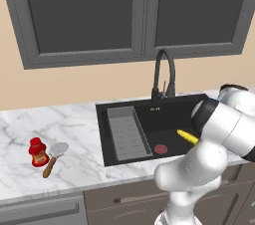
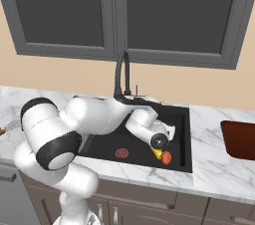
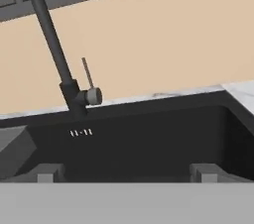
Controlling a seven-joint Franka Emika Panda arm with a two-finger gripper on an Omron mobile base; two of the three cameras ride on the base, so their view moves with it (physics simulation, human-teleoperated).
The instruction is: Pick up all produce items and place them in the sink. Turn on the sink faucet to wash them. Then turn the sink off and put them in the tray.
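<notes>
The hand [image 3: 127,171] hangs low inside the sink [image 2: 182,119], over its right half, with its two fingers [image 3: 47,172] spread wide apart and nothing between them; it faces the sink's back wall. Ahead of it, on the back rim, the sink faucet [image 3: 52,44] rises as a black stem, its small side lever [image 3: 89,82] pointing up from a grey knob.

On the sink floor just below the hand lie the produce items: the yellow corn cob [image 1: 188,137] and, touching its end, the orange-red vegetable [image 2: 166,157], both near the sink's front right corner. The red drain [image 1: 160,149] sits toward the middle of the floor, and the grey ribbed insert [image 1: 124,133] lies along the left side.

On the tabletop [image 1: 74,124], well left of the sink, a red bottle [image 1: 37,152] stands just beside a wooden-handled spatula [image 1: 54,158]. Near the tabletop's right edge shows the reddish-brown tray [image 2: 239,139].
</notes>
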